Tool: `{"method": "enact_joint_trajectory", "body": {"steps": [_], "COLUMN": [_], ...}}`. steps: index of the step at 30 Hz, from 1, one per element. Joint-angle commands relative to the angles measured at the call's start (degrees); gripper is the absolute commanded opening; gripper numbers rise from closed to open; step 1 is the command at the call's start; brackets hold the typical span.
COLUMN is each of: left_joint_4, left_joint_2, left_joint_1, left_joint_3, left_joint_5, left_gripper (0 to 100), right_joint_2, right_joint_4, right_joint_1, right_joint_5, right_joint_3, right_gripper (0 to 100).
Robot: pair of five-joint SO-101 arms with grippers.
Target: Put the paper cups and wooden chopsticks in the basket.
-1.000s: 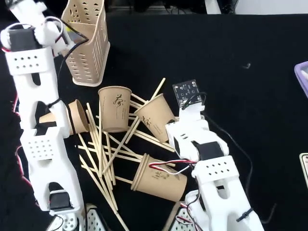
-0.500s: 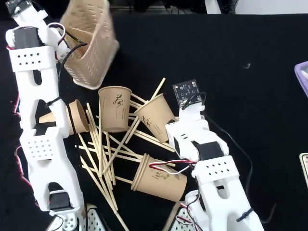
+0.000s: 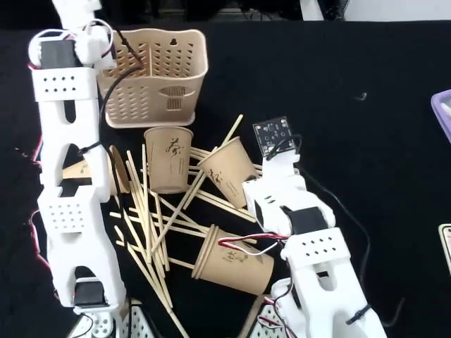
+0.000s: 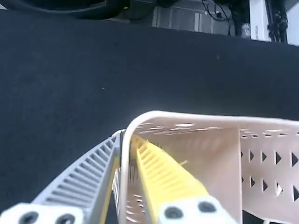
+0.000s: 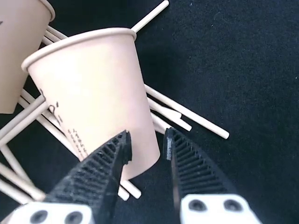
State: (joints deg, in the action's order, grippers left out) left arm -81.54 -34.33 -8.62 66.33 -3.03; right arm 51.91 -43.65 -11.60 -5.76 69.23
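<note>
The beige slotted basket (image 3: 156, 77) stands at the back left of the black table. My left gripper (image 4: 127, 138) is shut on its wall (image 4: 187, 140), with the grey finger outside and the yellow finger inside. Three paper cups (image 3: 168, 158) (image 3: 227, 170) (image 3: 234, 262) lie among several scattered wooden chopsticks (image 3: 151, 218). Another cup (image 3: 113, 171) is partly hidden behind the left arm. My right gripper (image 5: 145, 138) hangs just over the base end of a cup (image 5: 88, 88) lying on its side. Its black fingers are a little apart and hold nothing.
A purple container (image 3: 442, 111) sits at the right edge, with a pale object (image 3: 445, 243) below it. The right arm (image 3: 289, 211) stands over the pile's right side. Bare black cloth stretches across the right half of the table.
The left arm has swung right and turned the basket in its grip. The basket tipped, then came round with its wide side facing. The right arm, cups and chopsticks stayed put.
</note>
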Motion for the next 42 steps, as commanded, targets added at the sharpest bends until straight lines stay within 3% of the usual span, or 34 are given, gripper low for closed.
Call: {"method": "enact_joint_trajectory", "body": {"steps": [1,7,17,21,29,36,41,42], "left_joint_4": [2.11,4.31,-1.93,-5.54,-9.93,-10.02,-13.19,-13.63], "left_joint_2": [1.23,0.53,-2.99,-3.08,-2.99,-2.55,-2.55,-2.90], "left_joint_1": [1.80,1.98,-0.48,-1.63,1.10,1.10,1.89,1.98], "left_joint_3": [1.10,5.85,-0.57,-0.66,-0.40,-0.75,-0.31,-0.40], "left_joint_5": [-2.46,-9.93,-9.67,-5.45,0.62,0.70,1.05,1.05], "left_gripper": [11,18,19,19,19,19,2,4], "right_joint_2": [1.01,1.01,1.01,1.01,-2.24,-21.67,-35.21,-37.23], "right_joint_4": [-3.96,-4.66,-5.01,-5.19,-16.97,-22.42,-19.25,-18.29], "right_joint_1": [-0.35,1.32,4.57,5.63,8.79,1.67,-3.96,-4.40], "right_joint_5": [-0.62,-0.62,-0.18,-0.09,0.18,12.04,16.09,16.09], "right_joint_3": [-4.88,-5.23,-6.81,-9.80,-39.96,-65.63,-73.27,-73.98], "right_gripper": [12.4,12.4,12.4,12.4,12.7,12.8,12.8,12.8]}}
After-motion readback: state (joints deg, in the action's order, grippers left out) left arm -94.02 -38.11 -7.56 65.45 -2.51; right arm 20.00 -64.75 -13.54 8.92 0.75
